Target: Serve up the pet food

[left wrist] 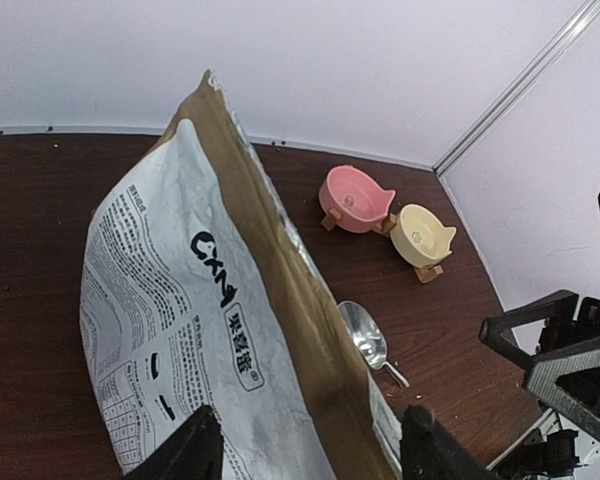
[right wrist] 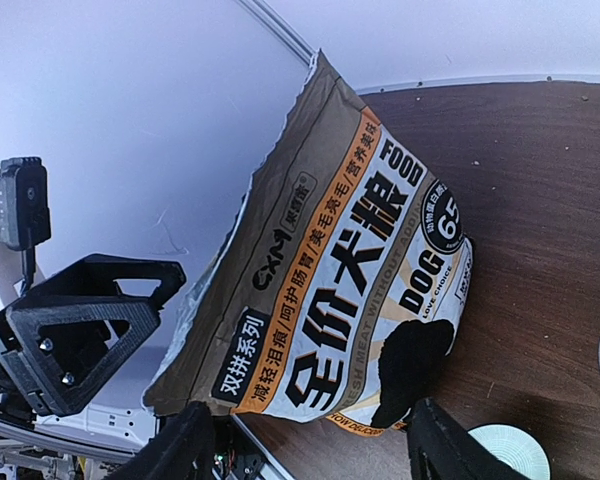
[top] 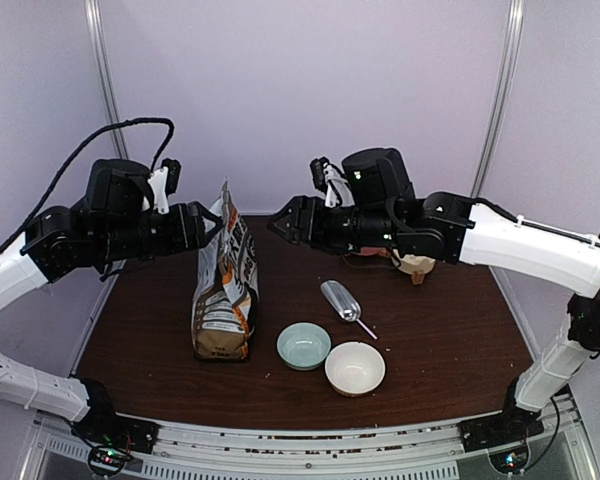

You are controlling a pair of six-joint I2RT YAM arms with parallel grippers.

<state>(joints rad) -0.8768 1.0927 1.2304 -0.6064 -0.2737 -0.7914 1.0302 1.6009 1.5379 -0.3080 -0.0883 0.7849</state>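
Note:
The brown paper dog-food bag [top: 225,295] stands upright on the dark table, its top edge pressed flat together. No pet food shows; it is hidden inside the bag. My left gripper [top: 212,225] hovers just left of the bag's top and is open. In its wrist view the grey printed side of the bag [left wrist: 180,330] fills the space beyond its spread jaws [left wrist: 310,452]. My right gripper [top: 278,226] hangs a little right of the bag's top, also open. Its wrist view looks past its spread jaws [right wrist: 310,452] at the bag's orange-and-white front [right wrist: 350,270].
A metal scoop [top: 342,300] lies right of the bag. A pale teal bowl [top: 303,346] and a cream bowl [top: 355,368] sit near the front. A pink pet bowl [left wrist: 352,198] and a yellow pet bowl [left wrist: 422,236] stand at the back right on small wooden stands.

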